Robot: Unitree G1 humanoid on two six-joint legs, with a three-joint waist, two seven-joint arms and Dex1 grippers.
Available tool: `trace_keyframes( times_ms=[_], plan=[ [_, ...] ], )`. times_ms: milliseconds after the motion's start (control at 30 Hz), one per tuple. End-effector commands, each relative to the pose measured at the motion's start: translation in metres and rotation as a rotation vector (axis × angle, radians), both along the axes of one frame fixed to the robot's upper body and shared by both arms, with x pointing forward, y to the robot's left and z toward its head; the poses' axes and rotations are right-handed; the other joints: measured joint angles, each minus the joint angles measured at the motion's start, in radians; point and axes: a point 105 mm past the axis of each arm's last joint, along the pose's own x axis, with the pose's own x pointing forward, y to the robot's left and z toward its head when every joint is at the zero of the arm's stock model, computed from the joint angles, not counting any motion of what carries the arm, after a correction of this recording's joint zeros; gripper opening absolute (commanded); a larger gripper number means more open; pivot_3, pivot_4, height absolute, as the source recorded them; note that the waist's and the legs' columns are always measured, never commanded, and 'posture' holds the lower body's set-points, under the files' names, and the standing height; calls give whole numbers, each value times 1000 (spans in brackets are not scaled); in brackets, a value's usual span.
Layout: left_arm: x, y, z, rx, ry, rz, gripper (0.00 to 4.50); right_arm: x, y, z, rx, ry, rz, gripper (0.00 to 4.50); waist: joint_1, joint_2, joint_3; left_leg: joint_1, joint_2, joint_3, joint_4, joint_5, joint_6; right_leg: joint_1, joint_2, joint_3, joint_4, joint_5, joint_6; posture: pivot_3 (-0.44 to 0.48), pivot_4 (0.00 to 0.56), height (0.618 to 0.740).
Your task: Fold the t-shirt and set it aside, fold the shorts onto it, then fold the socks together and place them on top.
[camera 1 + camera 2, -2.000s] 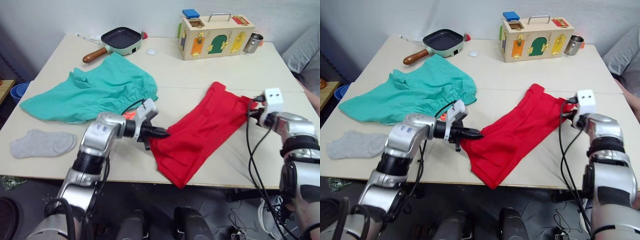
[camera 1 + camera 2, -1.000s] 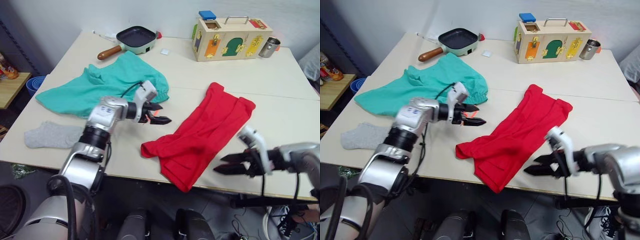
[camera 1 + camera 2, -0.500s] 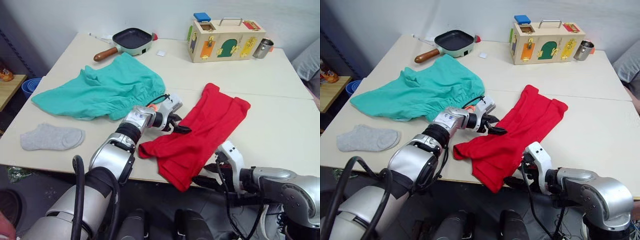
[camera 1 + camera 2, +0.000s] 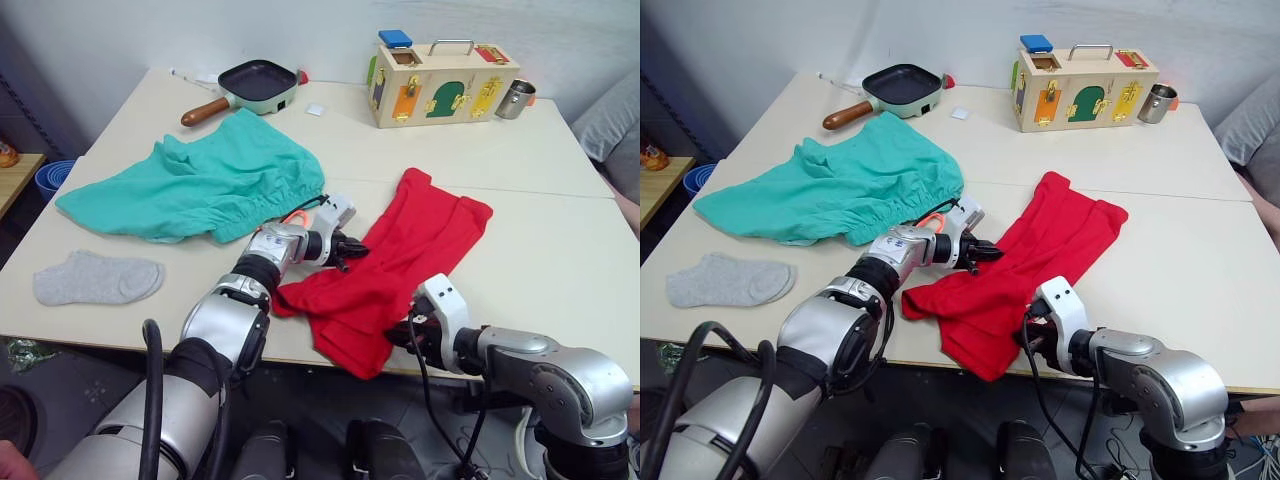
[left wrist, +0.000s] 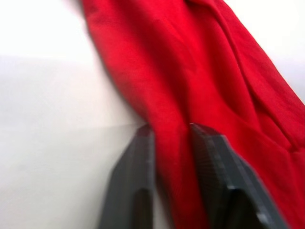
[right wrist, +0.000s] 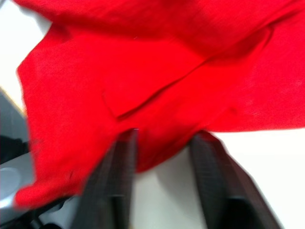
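Observation:
The red t-shirt (image 4: 425, 235) lies crumpled and slanted across the middle of the table (image 4: 560, 260). My left gripper (image 4: 352, 250) is at the shirt's left edge, closing on a ridge of red cloth (image 5: 171, 157) between its fingers. My right gripper (image 4: 396, 338) is at the shirt's near corner by the table's front edge, open, with the red hem (image 6: 157, 152) lying between its spread fingers (image 6: 119, 186). The teal-green shorts (image 4: 200, 180) are spread out at the left. A pair of grey socks (image 4: 95, 280) lies flat at the near left.
A frying pan (image 4: 255, 80) with a wooden handle, a wooden latch box (image 4: 440, 70), a metal cup (image 4: 513, 98) and a small white piece (image 4: 315, 108) stand along the far edge. A blue bin (image 4: 48, 178) sits off the table's left side.
My left gripper has reached the shirt's left edge and is closing on a fold. My right gripper has come from the far right to the shirt's near corner. The head view has shifted.

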Motion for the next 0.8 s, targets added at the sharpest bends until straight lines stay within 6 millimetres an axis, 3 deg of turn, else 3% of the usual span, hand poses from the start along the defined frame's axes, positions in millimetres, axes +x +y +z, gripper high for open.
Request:
trace_keyframes(
  times_ms=[33,167,267,400,667,800],
  plan=[
    [-11,-7,-24,32,58,-17,24,-2,3,-11,4,48,11,16,-1,1,-1,0,0,0,0,0,0,0,0,0,0,0,0,0,150,740],
    [-9,-3,-27,-2,74,33,24,-3,-4,-9,-3,46,24,16,0,3,-8,0,0,0,0,0,1,1,0,0,-1,0,0,0,150,740],
    [-2,8,-23,-75,85,112,24,2,-26,-3,-40,30,2,16,5,4,-9,0,0,0,0,-1,2,1,-1,0,-1,0,0,0,150,740],
    [13,18,3,-178,-14,207,24,12,-61,5,-120,4,-26,16,3,4,-9,0,0,0,0,-2,3,1,-1,1,-2,0,0,0,150,740],
    [0,26,5,-210,-36,343,24,38,-104,19,-193,-25,-52,16,1,8,-7,-1,0,1,0,-2,2,0,-1,1,-1,0,0,0,150,740],
    [-16,20,5,-225,-37,380,24,60,-126,19,-241,-45,-76,16,1,9,-7,-1,0,1,0,-2,2,1,0,0,-1,0,0,0,150,740]
  ],
)
